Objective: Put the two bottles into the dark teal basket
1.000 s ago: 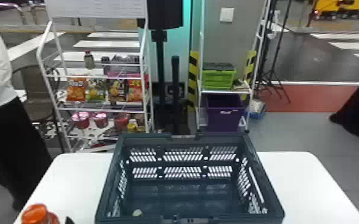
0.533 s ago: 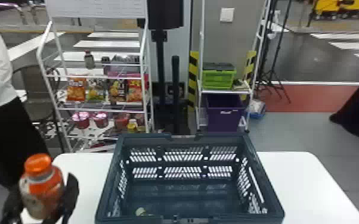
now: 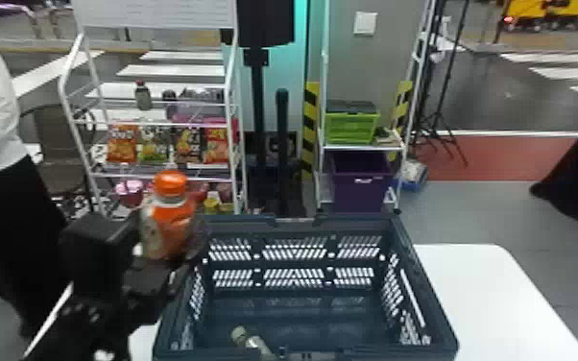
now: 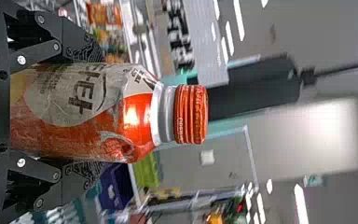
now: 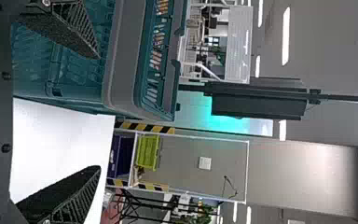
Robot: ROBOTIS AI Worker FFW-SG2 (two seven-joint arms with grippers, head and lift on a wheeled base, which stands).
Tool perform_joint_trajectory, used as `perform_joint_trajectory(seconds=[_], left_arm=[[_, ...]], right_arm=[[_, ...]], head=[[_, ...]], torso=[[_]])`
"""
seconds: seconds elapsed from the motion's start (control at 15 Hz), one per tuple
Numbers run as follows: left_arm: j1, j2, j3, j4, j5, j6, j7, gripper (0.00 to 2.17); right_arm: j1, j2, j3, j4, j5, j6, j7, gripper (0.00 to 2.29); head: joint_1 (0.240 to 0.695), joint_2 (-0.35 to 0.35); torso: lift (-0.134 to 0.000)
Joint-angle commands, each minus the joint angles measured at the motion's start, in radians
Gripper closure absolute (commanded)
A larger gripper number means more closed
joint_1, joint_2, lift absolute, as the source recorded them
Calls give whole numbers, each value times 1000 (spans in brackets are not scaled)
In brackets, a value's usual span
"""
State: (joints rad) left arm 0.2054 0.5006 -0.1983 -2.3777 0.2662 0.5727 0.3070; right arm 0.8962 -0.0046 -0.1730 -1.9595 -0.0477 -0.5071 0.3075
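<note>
Now the left gripper [image 3: 168, 242] holds the orange bottle [image 3: 170, 216] tight, with a finger on each side. That bottle is up off the table [image 3: 494, 297], with its cap on top, by the left side of the basket [image 3: 429, 288]. The pale bottle [image 3: 249, 340] is in the basket, down at the near side and a bit to the left. It seems to be tipped over, but its low end is hidden. The right gripper [image 5: 98, 112] is wide and has nothing in it.
</note>
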Motion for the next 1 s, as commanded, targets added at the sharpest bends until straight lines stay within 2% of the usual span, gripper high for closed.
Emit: perform_joint_trajectory(seconds=[0.0, 0.07, 0.27, 0.47, 0.6, 0.73, 0.8, 0.93], left_arm=[[-178, -11, -112, 32, -18, 160, -48, 1986], [-268, -37, -164, 61, -18, 289, -94, 1986], [-431, -106, -240, 204, -7, 513, -312, 1986], [-551, -143, -345, 367, -24, 589, -398, 1983], [-607, -172, -382, 443, -74, 657, -477, 1986], [-652, -209, -394, 489, -147, 752, -620, 1983], [-679, -215, -412, 519, -157, 770, -666, 1983], [-727, -254, -437, 597, -183, 813, -740, 1983]], right_arm=[[3, 5, 0, 11, -4, -9, 1, 33], [3, 5, -3, 19, -4, -12, 1, 33], [17, 5, -3, 28, -9, -43, 1, 33], [26, 5, -2, 34, -9, -61, 1, 33], [29, 5, 0, 34, -9, -61, 1, 33], [32, 5, 4, 33, -9, -61, 1, 33], [33, 5, 6, 33, -9, -61, 1, 36], [38, 5, 6, 34, -9, -73, 1, 36]], head=[[499, 0], [499, 0], [499, 0], [499, 0], [499, 0], [499, 0], [499, 0], [499, 0]], torso=[[0], [0], [0], [0], [0], [0], [0], [0]])
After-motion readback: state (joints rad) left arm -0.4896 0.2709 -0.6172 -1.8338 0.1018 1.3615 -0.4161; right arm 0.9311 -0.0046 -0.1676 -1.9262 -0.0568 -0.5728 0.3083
